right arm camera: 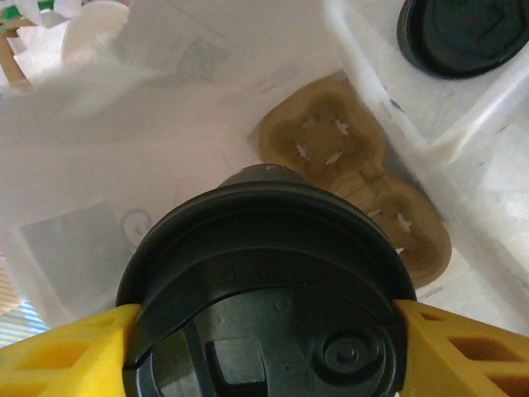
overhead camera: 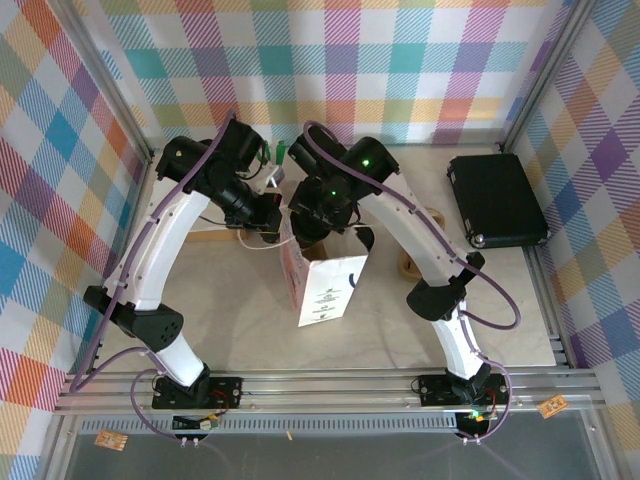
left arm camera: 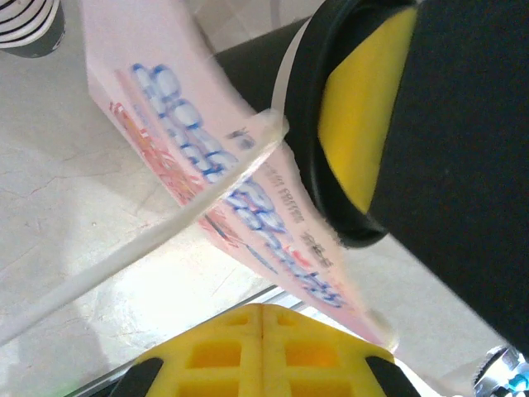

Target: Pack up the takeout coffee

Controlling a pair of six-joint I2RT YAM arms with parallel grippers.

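Right gripper (right arm camera: 269,347) clamps the takeout coffee (right arm camera: 264,248) between its jaws at the top rim; we judge it light, crushable, stiffest there.

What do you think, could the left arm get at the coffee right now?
Probably not: the right gripper grips the coffee over the bag, and the left gripper has its jaws shut beside the bag.

Left end effector (overhead camera: 265,225) pinched closed — right end effector (right arm camera: 264,331) clamped wide.
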